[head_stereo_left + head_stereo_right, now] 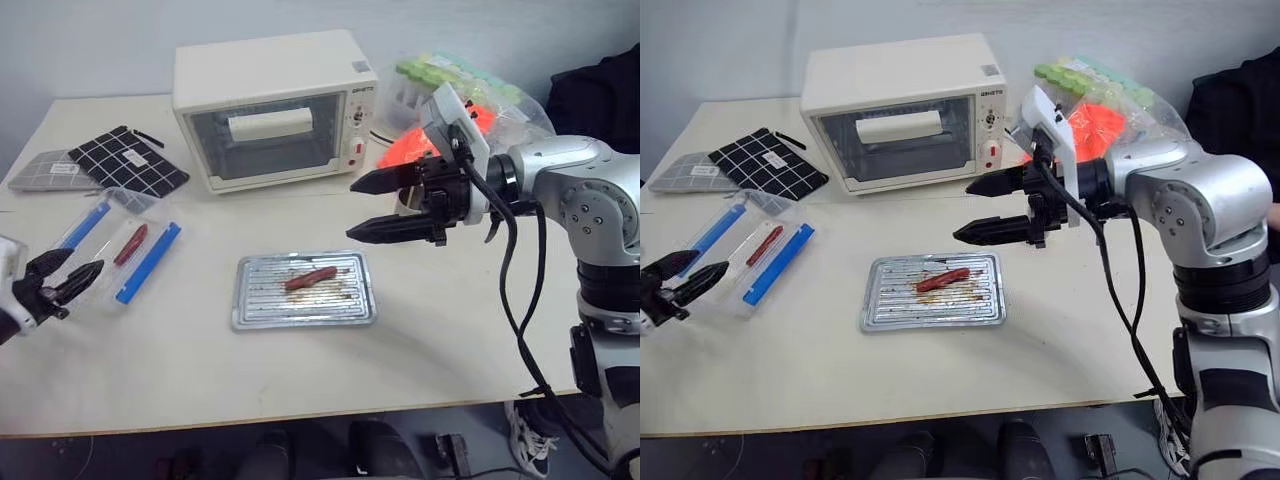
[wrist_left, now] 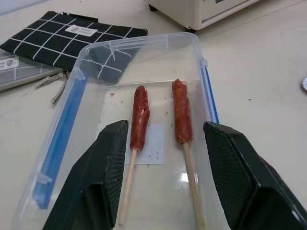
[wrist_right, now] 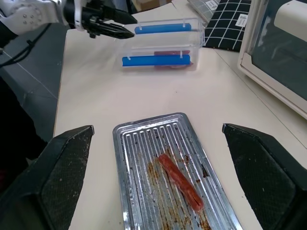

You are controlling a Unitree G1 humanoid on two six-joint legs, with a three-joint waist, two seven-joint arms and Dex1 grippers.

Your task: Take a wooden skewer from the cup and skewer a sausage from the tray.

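Ribbed shiny metal tray point(image 3: 144, 158); clear glossy plastic box point(image 2: 144, 62); wooden skewers point(image 2: 127, 184).

- A pale cream table point(image 1: 450, 330) spans the scene — its near edge runs straight across, with dark floor point(image 1: 130, 455) below it.
- Behind the table stands a plain wall point(image 1: 100, 45) of light grey-blue, evenly lit, without marks.
- A white countertop oven point(image 1: 275, 105) sits at the table's far side, its glass door shut.
- Far left on the table lie a black grid-patterned pouch point(image 1: 128, 160) and a grey one point(image 1: 45, 170) just beside it.
- Dark fabric point(image 1: 595, 90) shows at the far right — what it is cannot be told.
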